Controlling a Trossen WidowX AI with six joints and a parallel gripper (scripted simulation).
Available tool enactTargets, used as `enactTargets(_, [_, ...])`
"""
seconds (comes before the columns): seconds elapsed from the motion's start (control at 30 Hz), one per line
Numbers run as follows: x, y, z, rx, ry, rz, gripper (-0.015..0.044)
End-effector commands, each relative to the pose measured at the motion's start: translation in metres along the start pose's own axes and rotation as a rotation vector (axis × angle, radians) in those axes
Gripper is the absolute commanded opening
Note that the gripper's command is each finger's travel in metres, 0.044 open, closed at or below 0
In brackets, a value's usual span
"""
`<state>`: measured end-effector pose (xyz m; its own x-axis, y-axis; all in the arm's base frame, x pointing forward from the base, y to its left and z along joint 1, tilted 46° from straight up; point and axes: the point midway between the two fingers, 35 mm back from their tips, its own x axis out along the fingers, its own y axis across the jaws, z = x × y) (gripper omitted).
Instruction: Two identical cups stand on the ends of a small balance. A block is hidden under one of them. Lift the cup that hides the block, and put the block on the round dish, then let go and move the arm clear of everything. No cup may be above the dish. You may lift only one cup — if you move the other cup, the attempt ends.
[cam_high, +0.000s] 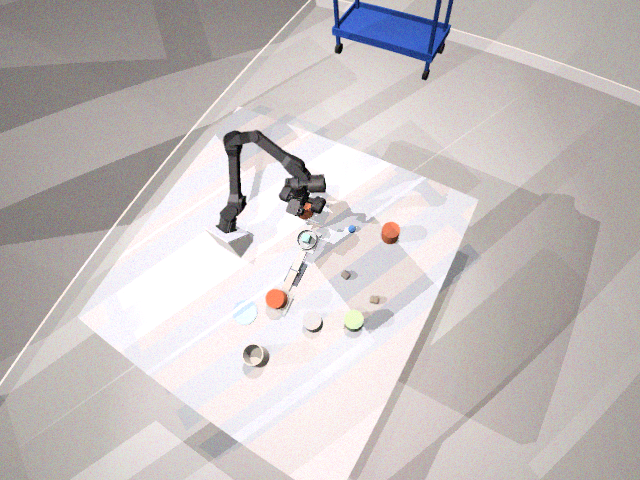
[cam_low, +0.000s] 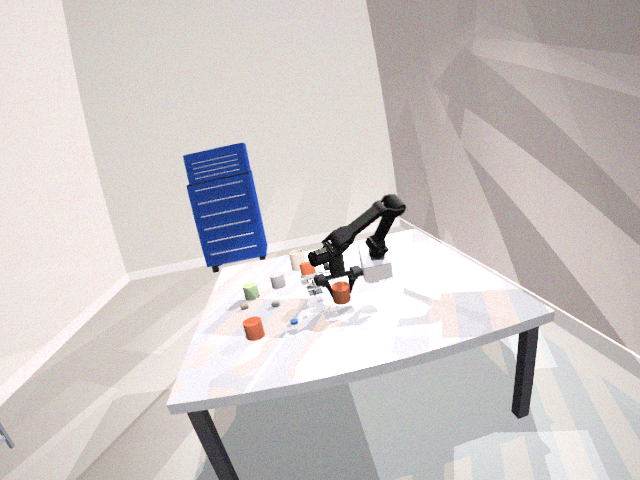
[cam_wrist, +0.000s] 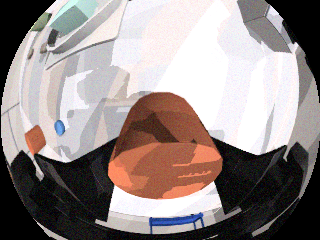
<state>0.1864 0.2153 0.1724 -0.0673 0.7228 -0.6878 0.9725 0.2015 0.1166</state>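
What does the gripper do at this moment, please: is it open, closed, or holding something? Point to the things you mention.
Gripper (cam_high: 307, 209) (cam_low: 341, 290) (cam_wrist: 163, 140): closed on an orange cup (cam_high: 306, 211) (cam_low: 341, 293) (cam_wrist: 165, 172).

Cup (cam_high: 276, 298) sat on one end of balance (cam_high: 293, 274), block (cam_high: 306, 238) uncovered on other end.

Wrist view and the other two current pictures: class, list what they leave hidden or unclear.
- Under the orange cup on the balance: its walls hide it, top and exterior.
- Cart's upper part: cut off by top view's edge.
- Dish: not discernible in exterior.
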Motion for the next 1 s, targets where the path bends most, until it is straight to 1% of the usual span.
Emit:
enactTargets(0.0, [0.019,-0.003,0.002,0.011,-0.003,-0.007,0.0000])
enactTargets(0.3, [0.022,-0.003,0.002,0.011,-0.003,-0.007,0.0000])
enactTargets(0.7, [0.041,-0.003,0.002,0.011,-0.002,-0.007,0.0000])
enactTargets(0.73, [0.033,-0.002,-0.001,0.002,0.004,-0.002,0.0026])
enactTargets(0.97, [0.033,-0.002,-0.001,0.002,0.004,-0.002,0.0210])
